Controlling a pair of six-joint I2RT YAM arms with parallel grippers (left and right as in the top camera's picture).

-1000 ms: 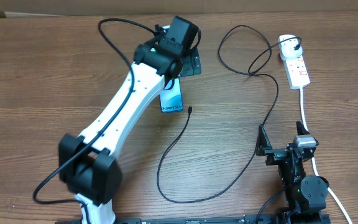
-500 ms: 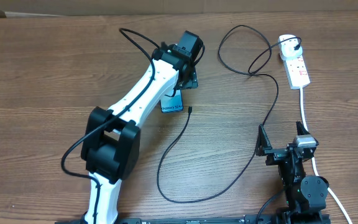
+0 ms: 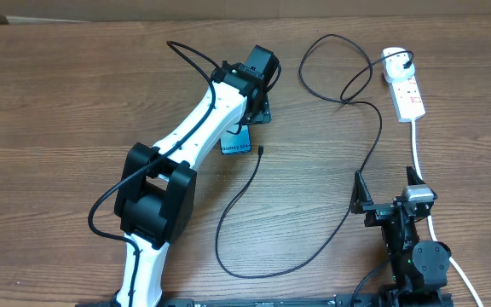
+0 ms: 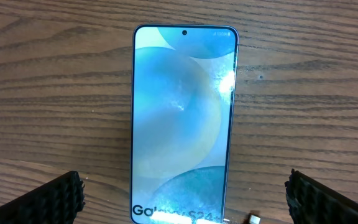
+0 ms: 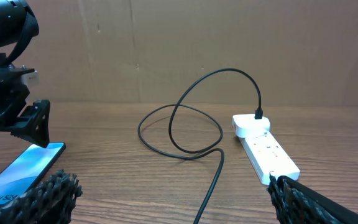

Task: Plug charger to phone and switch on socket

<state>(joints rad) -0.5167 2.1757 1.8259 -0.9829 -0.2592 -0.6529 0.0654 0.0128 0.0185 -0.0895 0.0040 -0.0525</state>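
Note:
The phone [image 3: 236,143] lies flat on the wooden table with its light blue screen up; it fills the middle of the left wrist view [image 4: 182,118]. My left gripper [image 3: 247,119] hangs over it, open and empty, with one finger on each side of the phone's bottom end [image 4: 182,199]. The charger cable [image 3: 348,192] loops across the table. Its connector tip [image 3: 262,151] lies just right of the phone's bottom edge [image 4: 252,218]. Its plug [image 3: 396,58] sits in the white socket [image 3: 407,92], as the right wrist view also shows [image 5: 259,114]. My right gripper [image 3: 386,194] is open and empty, near the front right.
The socket's thick white cord [image 3: 418,145] runs down past my right gripper. A loop of black cable [image 5: 185,118] lies between the phone and the socket [image 5: 266,149]. A cardboard wall [image 5: 166,43] stands behind the table.
My left arm has changed pose, its elbow swinging in and its wrist settling over the phone. The phone, the cable, the socket and the right arm have not moved.

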